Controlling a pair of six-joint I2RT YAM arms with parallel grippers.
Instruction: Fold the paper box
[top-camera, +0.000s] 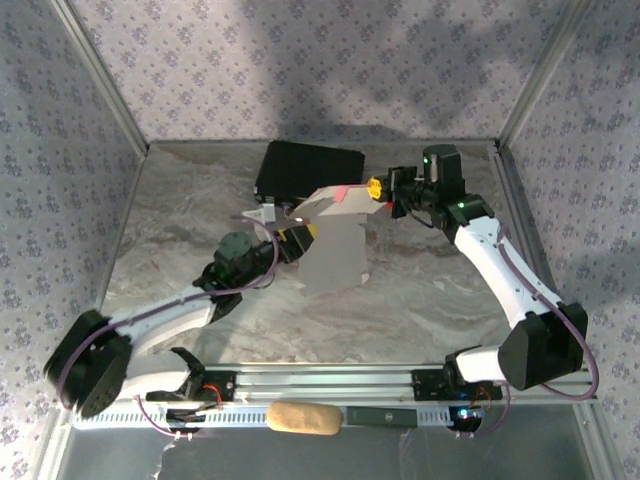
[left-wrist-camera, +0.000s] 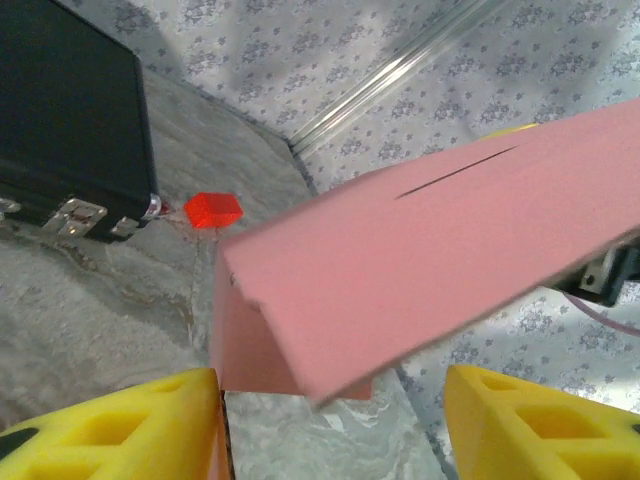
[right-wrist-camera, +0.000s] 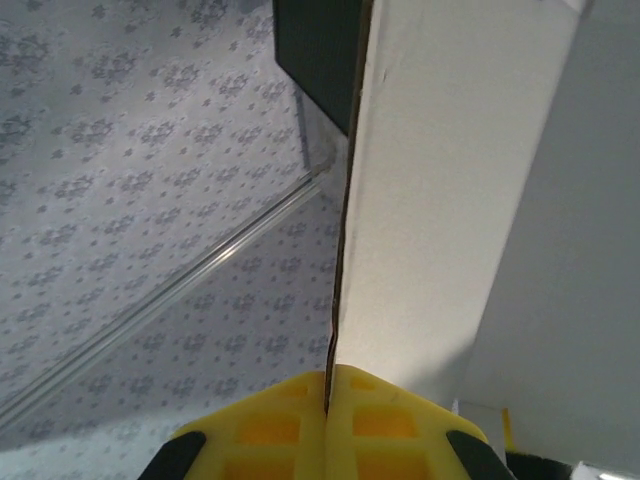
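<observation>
The left fingers (left-wrist-camera: 120, 430) stand spread at the near side of the pink paper box (top-camera: 335, 255), upright mid-way across the marbled table (top-camera: 180, 205). The right fingers (right-wrist-camera: 290, 420), pressed together, pinch the edge of its raised top flap. Beyond, a small red block (left-wrist-camera: 212, 209) lies just beside a black hard case (top-camera: 305, 170).

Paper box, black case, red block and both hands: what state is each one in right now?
paper box: partly folded, one panel upright, top flap bent over, not yet closed into a box.
left hand: open, the box ahead of its jaws.
right hand: shut on the paper box, pinching the card's edge.
black case: closed, lying flat on the table.
red block: loose on the table, beside the case.
</observation>
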